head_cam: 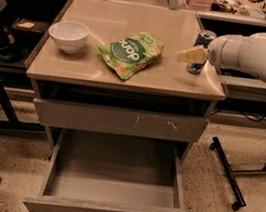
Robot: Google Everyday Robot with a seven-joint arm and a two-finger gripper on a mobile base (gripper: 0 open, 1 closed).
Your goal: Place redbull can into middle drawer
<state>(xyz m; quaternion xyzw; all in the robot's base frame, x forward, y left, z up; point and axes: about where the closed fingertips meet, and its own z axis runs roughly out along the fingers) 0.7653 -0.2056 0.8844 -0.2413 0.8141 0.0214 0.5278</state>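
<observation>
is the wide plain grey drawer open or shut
Open: the wide grey drawer is pulled out, floor showing. The gripper is beside the slim blue-and-silver can.

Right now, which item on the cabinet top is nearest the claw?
The redbull can, at the right edge beside the claw; bag and bowl sit farther left.

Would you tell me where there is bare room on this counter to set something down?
Free: the back strip of the counter, behind bowl and bag, and inside the open drawer. Crowded: the right edge, where the gripper sits at the can.
</observation>
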